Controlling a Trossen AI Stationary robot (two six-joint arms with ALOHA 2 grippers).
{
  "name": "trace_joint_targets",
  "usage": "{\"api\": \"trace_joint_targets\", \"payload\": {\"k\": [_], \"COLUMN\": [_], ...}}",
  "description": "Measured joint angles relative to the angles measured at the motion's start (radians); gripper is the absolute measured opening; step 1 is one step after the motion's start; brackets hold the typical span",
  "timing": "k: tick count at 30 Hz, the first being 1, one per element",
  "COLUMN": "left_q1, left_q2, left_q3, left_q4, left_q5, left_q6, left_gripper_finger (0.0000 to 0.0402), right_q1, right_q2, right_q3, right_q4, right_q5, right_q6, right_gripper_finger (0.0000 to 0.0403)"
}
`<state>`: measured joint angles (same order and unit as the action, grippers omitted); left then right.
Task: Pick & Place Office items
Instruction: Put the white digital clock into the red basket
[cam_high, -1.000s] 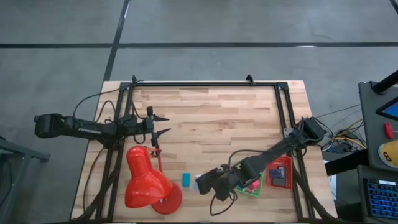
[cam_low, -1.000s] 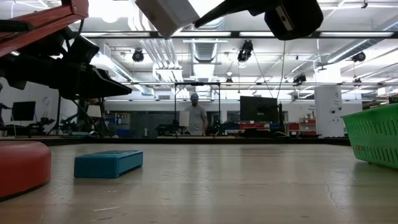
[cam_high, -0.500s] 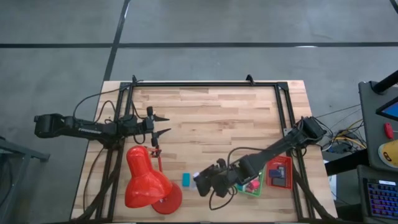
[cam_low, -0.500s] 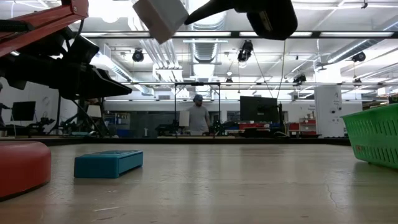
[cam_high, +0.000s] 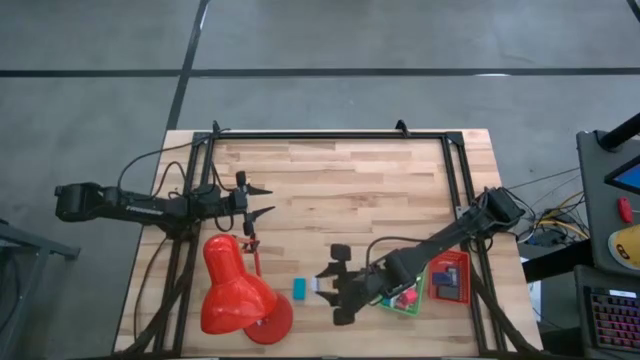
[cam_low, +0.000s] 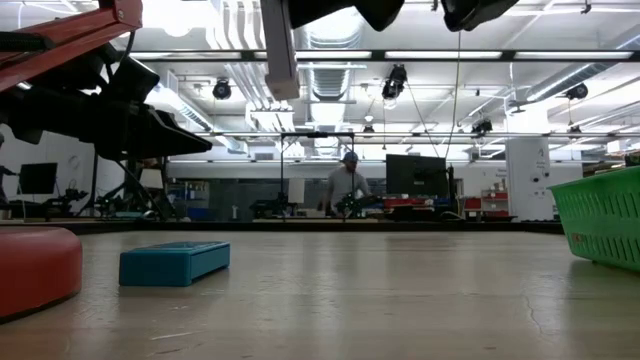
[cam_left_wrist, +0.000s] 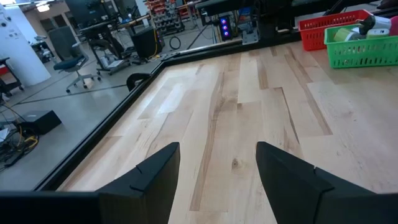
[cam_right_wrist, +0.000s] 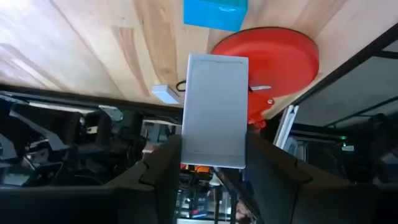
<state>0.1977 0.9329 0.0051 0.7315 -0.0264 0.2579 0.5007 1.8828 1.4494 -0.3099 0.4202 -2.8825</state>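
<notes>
1. Right gripper (cam_right_wrist: 214, 168) pinches white block (cam_right_wrist: 215, 111) above table (cam_high: 350, 190), near teal block (cam_high: 298, 288), lamp (cam_high: 235, 290).
2. Left gripper (cam_high: 262, 199) spread, empty, left side.
3. Green tray (cam_high: 405, 304) holds more pieces.

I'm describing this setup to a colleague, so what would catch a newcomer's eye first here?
Probably the big red desk lamp at the table's front left corner. Next, the right gripper, raised above the table near the front edge, holding a flat white block between its fingers, with a teal block lying on the wood beside the lamp's base.

Bare table centre (cam_high: 350, 190), red lamp (cam_high: 235, 290) blocking near-left corner
</notes>
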Motion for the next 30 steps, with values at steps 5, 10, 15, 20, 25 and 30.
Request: {"api": "trace_joint_targets", "payload": {"k": [5,10,15,20,25,30], "left_q1": [0.0,0.0,0.0,0.0,0.0,0.0], "left_q2": [0.0,0.0,0.0,0.0,0.0,0.0], "left_q3": [0.0,0.0,0.0,0.0,0.0,0.0], "left_q4": [0.0,0.0,0.0,0.0,0.0,0.0], "left_q5": [0.0,0.0,0.0,0.0,0.0,0.0], "left_q6": [0.0,0.0,0.0,0.0,0.0,0.0], "left_gripper_finger": [0.0218,0.0218,0.0218,0.0218,0.0218,0.0218], "right_q1": [0.0,0.0,0.0,0.0,-0.001,-0.005], "right_q2": [0.0,0.0,0.0,0.0,0.0,0.0], "right_q3": [0.0,0.0,0.0,0.0,0.0,0.0], "right_q4": [0.0,0.0,0.0,0.0,0.0,-0.001], "right_q5": [0.0,0.004,0.007,0.007,0.008,0.01], "right_q6": [-0.021,-0.218,-0.259,-0.258,-0.15,0.657], "right_gripper_finger": [0.0156,0.0153,0.0155,0.0153,0.0157,0.0154]}}
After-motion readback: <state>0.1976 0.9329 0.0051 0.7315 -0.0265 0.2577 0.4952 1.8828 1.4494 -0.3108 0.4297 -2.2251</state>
